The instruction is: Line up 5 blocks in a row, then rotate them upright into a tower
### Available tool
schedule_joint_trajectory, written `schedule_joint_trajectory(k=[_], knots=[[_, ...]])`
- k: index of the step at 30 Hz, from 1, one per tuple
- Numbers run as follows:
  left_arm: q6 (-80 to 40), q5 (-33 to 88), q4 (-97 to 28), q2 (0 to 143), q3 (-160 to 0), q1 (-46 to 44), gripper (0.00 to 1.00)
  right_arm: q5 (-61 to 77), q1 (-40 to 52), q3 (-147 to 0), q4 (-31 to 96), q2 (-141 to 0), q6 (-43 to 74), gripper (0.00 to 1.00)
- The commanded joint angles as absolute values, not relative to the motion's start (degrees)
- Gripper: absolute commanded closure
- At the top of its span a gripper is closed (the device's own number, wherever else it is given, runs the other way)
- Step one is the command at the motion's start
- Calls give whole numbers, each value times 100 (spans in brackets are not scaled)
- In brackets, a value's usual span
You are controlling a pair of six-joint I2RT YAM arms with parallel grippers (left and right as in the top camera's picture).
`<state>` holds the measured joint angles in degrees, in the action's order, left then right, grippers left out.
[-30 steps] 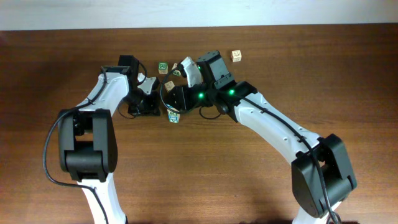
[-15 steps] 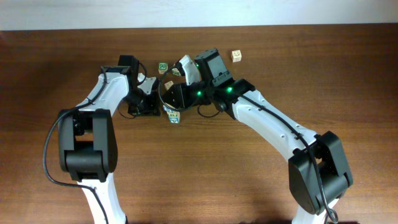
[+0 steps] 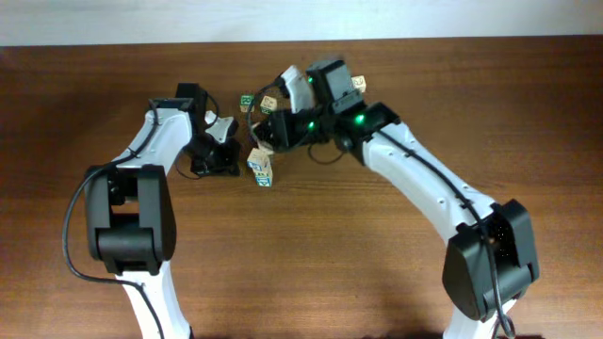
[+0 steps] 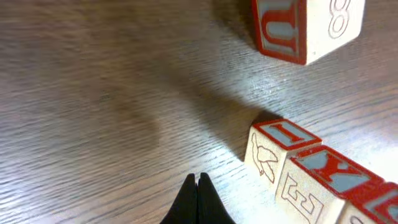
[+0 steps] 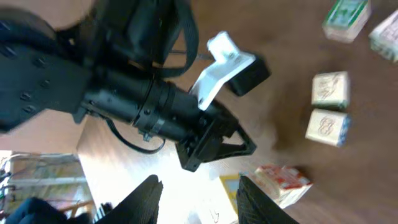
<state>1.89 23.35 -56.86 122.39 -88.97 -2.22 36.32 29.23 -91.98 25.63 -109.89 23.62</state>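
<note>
— Dark wood all round, a bare desk [image 3: 528, 141]. Which step are we on?

— Turning a block, I'd judge. The left tool [image 4: 199, 194] has its fingers pressed together on nothing and is held low over the desk. The upright stack of red-edged blocks [image 4: 311, 177] stands just ahead of its tips and to their right, a small gap away.

— And the other blocks?

— One loose block showing a U and an 8 [image 4: 308, 28] sits farther ahead of that tool on the same side, apart from the stack. I cannot tell how many are already turned.

— The right tool [image 5: 199, 186]?

— Part spread, with nothing visible between its fingers. It hangs high, with the left arm [image 5: 124, 106] and several blocks below and beyond it.

— Next move?

— Probably the shut tips go against a corner of the bottom block [image 4: 273, 149], the one with an I on its side, and sweep to spin it. That calls for a light, off-centre push, or the neighbours touching it may drag along.

— Arm poses?

— The left arm reaches out, then folds inward at the wrist. The right arm [image 3: 424, 179] stretches long across the middle, wrist raised and tipped downward.
</note>
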Motion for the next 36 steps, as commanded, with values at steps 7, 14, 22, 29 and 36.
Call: schedule_joint_trajectory(k=[7, 14, 22, 29, 36], knots=[[154, 1804, -6313, 11183, -9874, 40, 100, 3494, 2143, -10462, 4386, -10355, 1369, 54], [154, 1481, -6497, 9883, -9874, 40, 100, 2375, 1782, -10462, 5203, -9030, 1214, 47], [156, 891, -6919, 8661, -9874, 40, 67, 1107, 1782, -10462, 5970, -7609, 1111, 34], [150, 893, -7185, 8501, -9841, 38, 1, -364, 1782, -10460, 6890, -6543, 1116, 2], [150, 895, -7170, 8501, -9841, 38, 1, -569, 1782, -10460, 7290, -6340, 1116, 2]])
